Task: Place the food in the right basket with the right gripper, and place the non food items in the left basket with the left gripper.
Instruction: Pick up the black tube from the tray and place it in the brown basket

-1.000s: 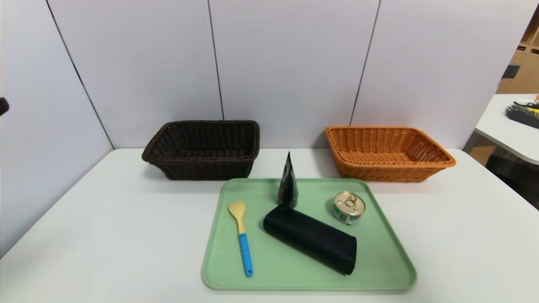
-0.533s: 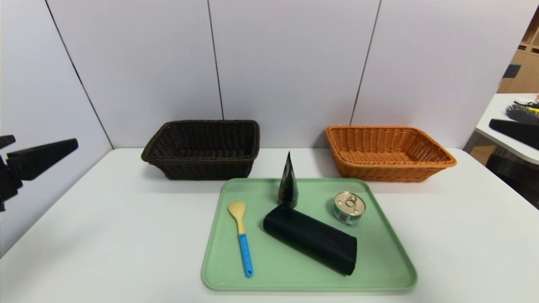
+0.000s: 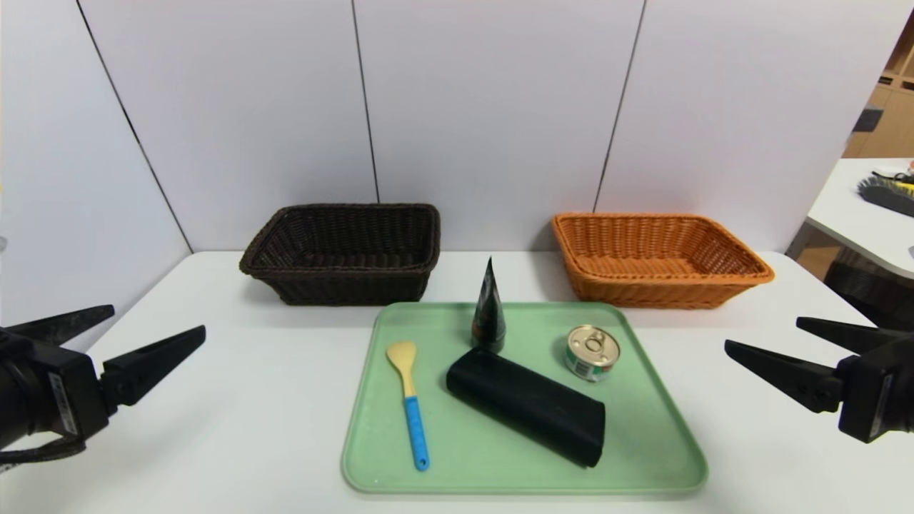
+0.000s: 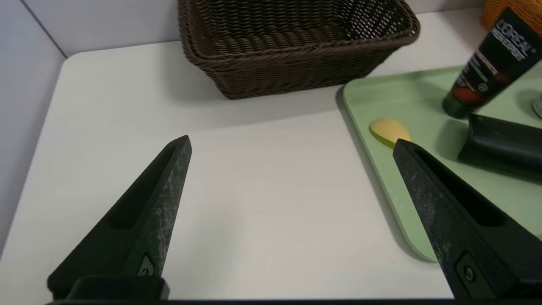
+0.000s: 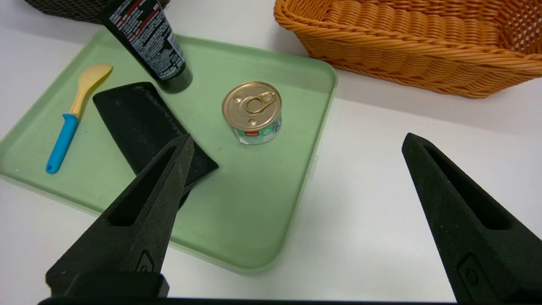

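Short round tin can (image 3: 592, 353) – gold pull-ring lid, green-white label – upright on tray (image 3: 664, 457); both tools apart

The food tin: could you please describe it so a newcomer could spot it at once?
Find the pale green plastic tray on the white table. On its right side, nearest the orange wicker basket, stands the short round tin can. Only it has a gold pull-ring lid.

White table (image 3: 214, 400), grey panel wall (image 3: 485, 107)
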